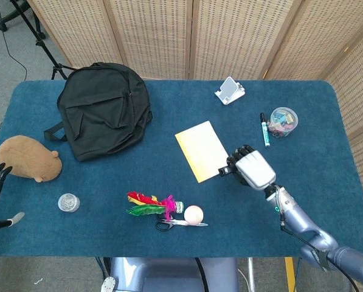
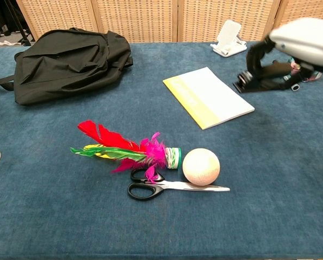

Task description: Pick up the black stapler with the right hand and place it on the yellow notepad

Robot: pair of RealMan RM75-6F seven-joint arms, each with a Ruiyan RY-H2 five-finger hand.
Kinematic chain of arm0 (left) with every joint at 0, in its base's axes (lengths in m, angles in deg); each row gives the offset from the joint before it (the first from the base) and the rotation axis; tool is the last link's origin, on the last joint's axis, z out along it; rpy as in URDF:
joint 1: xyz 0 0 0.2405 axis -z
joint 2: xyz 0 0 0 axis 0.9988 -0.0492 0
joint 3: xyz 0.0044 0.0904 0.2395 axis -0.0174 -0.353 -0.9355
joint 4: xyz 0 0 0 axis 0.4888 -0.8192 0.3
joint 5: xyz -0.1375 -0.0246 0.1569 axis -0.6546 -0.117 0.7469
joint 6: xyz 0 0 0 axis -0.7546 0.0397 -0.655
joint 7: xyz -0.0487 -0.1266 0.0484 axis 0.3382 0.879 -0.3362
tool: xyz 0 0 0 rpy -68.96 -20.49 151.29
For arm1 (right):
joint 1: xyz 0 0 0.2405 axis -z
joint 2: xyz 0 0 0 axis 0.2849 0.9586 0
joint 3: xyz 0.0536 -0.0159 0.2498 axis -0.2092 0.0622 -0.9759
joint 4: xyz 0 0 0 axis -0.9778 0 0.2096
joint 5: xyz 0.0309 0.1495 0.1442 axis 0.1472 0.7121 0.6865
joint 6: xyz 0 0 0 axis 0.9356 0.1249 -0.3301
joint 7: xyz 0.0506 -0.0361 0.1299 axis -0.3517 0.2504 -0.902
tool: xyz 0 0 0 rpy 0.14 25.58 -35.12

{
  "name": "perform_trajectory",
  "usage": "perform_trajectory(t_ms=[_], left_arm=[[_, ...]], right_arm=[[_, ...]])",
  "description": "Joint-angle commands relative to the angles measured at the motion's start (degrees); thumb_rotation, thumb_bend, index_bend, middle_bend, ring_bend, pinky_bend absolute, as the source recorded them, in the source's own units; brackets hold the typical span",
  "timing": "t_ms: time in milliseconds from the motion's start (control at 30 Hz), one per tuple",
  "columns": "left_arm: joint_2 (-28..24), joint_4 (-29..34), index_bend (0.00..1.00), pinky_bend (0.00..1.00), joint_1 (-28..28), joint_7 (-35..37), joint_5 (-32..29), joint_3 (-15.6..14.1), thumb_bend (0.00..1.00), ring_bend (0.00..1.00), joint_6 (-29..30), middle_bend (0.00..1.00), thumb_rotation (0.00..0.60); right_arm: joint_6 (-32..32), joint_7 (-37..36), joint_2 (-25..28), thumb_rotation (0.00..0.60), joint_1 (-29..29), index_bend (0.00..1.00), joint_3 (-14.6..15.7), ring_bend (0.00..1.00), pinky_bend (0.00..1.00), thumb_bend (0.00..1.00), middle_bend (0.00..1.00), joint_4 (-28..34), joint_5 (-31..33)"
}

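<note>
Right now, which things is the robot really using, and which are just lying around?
Using:
right hand
black stapler, held in that hand above the table

Just lying around:
yellow notepad
black backpack
brown plush toy
feather shuttlecock
scissors
ball
marker
phone stand

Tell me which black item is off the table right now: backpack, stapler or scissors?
The stapler: the right hand grips it in the air beside the notepad. The backpack and scissors lie flat on the table.
</note>
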Motion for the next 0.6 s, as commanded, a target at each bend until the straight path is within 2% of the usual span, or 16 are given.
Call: perform_trajectory(t_ms=[33,133,267,400,600], left_arm=[[-0.1,0.0,0.00,0.00,-0.1,0.4,-0.2,0.1,0.00,0.00,0.1,0.00,0.600],[-0.4,-0.1,0.00,0.00,0.0,1.3,-0.6,0.3,0.00,0.00,-0.1,0.00,0.600],[-0.8,-0.3,0.00,0.00,0.4,2.5,-2.2,0.8,0.00,0.00,-1.3,0.00,0.600],[-1.3,-0.7,0.00,0.00,0.6,4.0,-2.9,1.0,0.00,0.00,-2.1,0.00,0.600],[-1.8,-1.1,0.00,0.00,0.7,5.8,-3.3,1.2,0.00,0.00,-2.7,0.00,0.600]], right_arm=[[-4.8,4.9,-1.1,0.600,-4.2,0.51,-4.2,0.35,0.29,0.67,0.49,1.7,5.1],[-8.0,8.8,-3.3,0.600,-7.3,0.51,-6.7,0.35,0.29,0.67,0.49,1.4,8.9],[-10.3,15.0,-8.0,0.600,-10.7,0.51,-8.3,0.35,0.29,0.67,0.49,-0.9,13.1],[-11.9,20.0,-12.7,0.600,-12.8,0.51,-8.5,0.35,0.29,0.67,0.49,-4.8,17.2],[-11.5,22.8,-18.3,0.600,-14.0,0.51,-8.1,0.35,0.30,0.67,0.49,-11.3,20.6]])
